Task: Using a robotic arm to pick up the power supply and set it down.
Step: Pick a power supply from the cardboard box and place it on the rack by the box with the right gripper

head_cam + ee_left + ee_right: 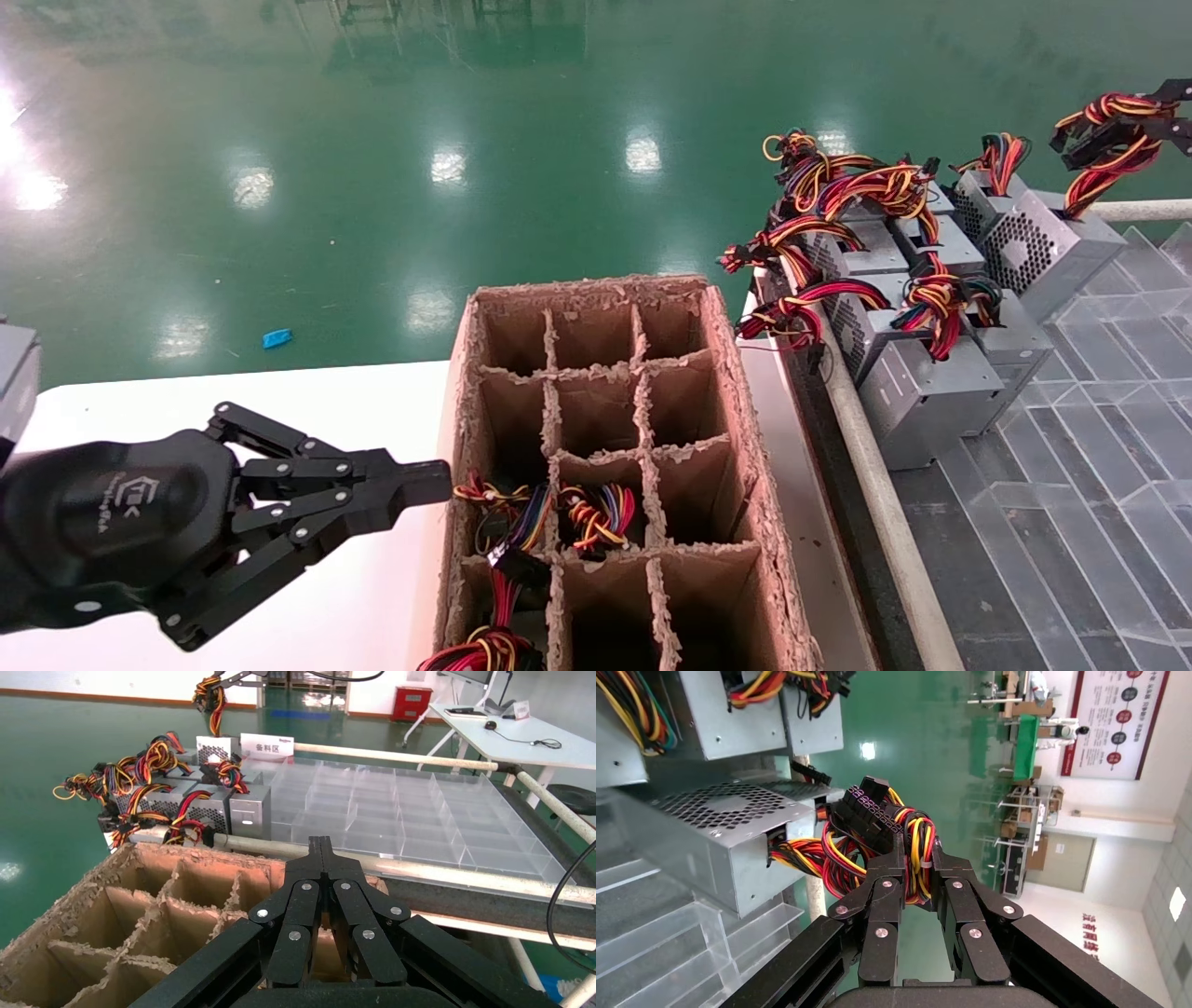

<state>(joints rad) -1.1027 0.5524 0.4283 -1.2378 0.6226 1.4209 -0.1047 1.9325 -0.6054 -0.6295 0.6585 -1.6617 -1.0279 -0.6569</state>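
The right gripper (916,864) is clamped on the wire bundle (877,839) of the power supply (715,839), its fingers (884,881) closed on the red, yellow and black leads just behind the black connector. In the head view this gripper (1122,126) sits at the far right edge, above the power supply (1048,247), which stands on the clear plastic divider tray (1108,447) at the right end of the group of other power supplies (894,326). The unit is a silver-grey box with its perforated vent grille facing the robot; its long axis runs obliquely, from the grille end out toward the far right. The wire bundle (1108,140) leaves the top of the box and rises to the gripper. Whether the box rests fully on the tray or is partly lifted cannot be told. The left gripper (424,485) is parked low on the left over the white table (326,401), its fingers pressed together and empty, the tips just beside the near-left wall of the cardboard box (726,373). That box is split into compartments; two near-left cells hold coloured cable bundles (596,513). A green floor (372,140) lies beyond.
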